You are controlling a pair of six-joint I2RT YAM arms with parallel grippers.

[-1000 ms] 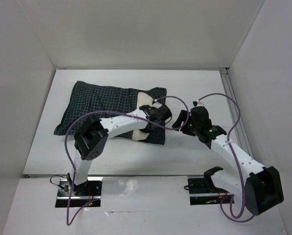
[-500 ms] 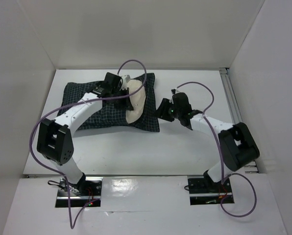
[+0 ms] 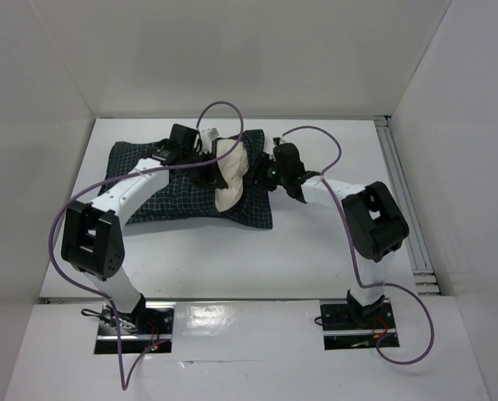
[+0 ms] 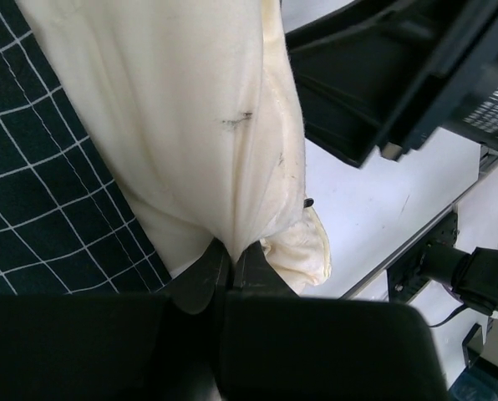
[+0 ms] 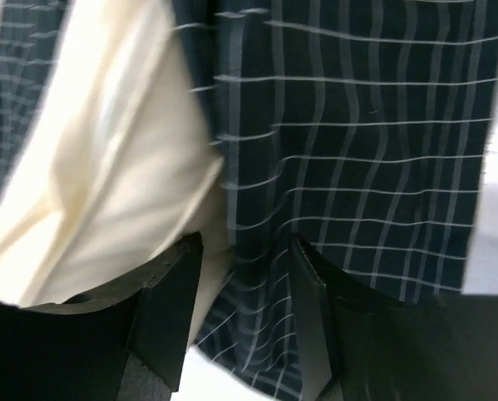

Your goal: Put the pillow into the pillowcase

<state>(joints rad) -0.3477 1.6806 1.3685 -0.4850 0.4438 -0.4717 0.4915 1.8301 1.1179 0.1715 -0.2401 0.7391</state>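
Observation:
The dark checked pillowcase (image 3: pixel 161 188) lies across the far half of the table. The cream pillow (image 3: pixel 231 174) sticks out of its right-hand mouth, bunched and lifted. My left gripper (image 3: pixel 212 159) reaches over the pillowcase from the left. In the left wrist view this gripper (image 4: pixel 231 251) is shut on a pinch of the pillow (image 4: pixel 174 109). My right gripper (image 3: pixel 262 174) is at the mouth from the right. Its fingers (image 5: pixel 172 311) stand open, straddling the pillowcase (image 5: pixel 358 134) edge, with the pillow (image 5: pixel 107 167) beside it.
White walls close in the table (image 3: pixel 232 259) on the left, back and right. A metal rail (image 3: pixel 397 175) runs along the right edge. Purple cables (image 3: pixel 224 109) loop above both arms. The right gripper's black body (image 4: pixel 399 83) is close beside the pillow in the left wrist view.
My left gripper has moved a little up and to the side by the pillowcase's mouth, lifting the pillow's end. The right gripper has moved left up to the mouth.

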